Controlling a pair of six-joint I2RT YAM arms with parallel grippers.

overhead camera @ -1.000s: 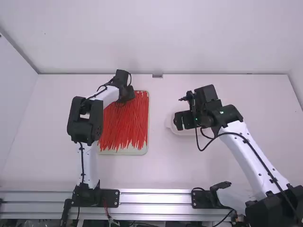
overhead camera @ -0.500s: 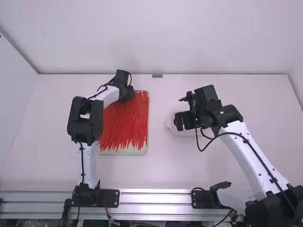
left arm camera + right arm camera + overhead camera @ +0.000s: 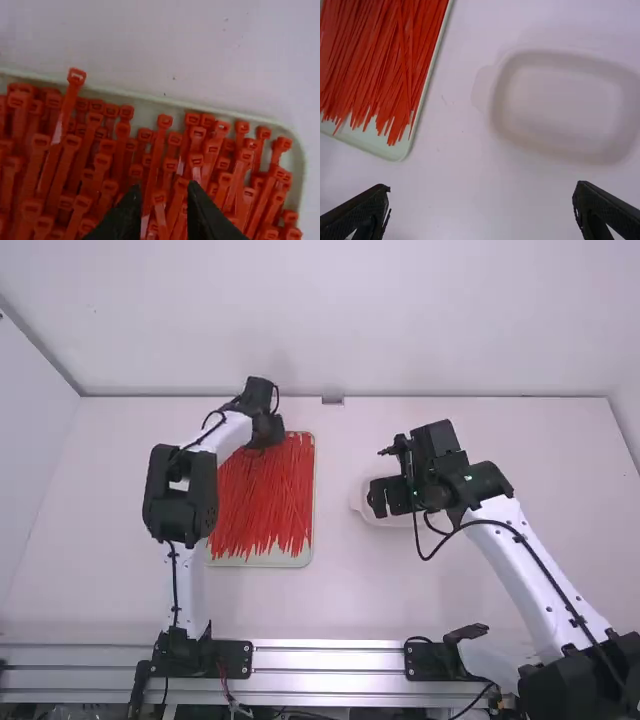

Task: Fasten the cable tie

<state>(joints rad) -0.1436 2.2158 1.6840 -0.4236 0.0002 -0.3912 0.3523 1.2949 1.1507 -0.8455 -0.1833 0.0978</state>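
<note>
A heap of red cable ties point(image 3: 265, 500) lies in a pale tray point(image 3: 312, 490) left of the table's middle. My left gripper point(image 3: 262, 428) is at the tray's far end, down among the tie heads point(image 3: 100, 160). In the left wrist view its fingers point(image 3: 161, 205) stand close together with no tie pinched between them. My right gripper point(image 3: 395, 495) hovers over a white dish point(image 3: 358, 502) right of the tray. In the right wrist view it point(image 3: 480, 225) is wide open with nothing in it, above the bare table beside the dish point(image 3: 555, 55).
The tray's far rim point(image 3: 200, 107) runs just beyond the tie heads. The tie tails point(image 3: 385, 60) reach the tray's near corner point(image 3: 405, 152). Bare white table surrounds the tray and the dish, with walls at the far side and at the left.
My left gripper has risen a little. The right arm has kept still.
</note>
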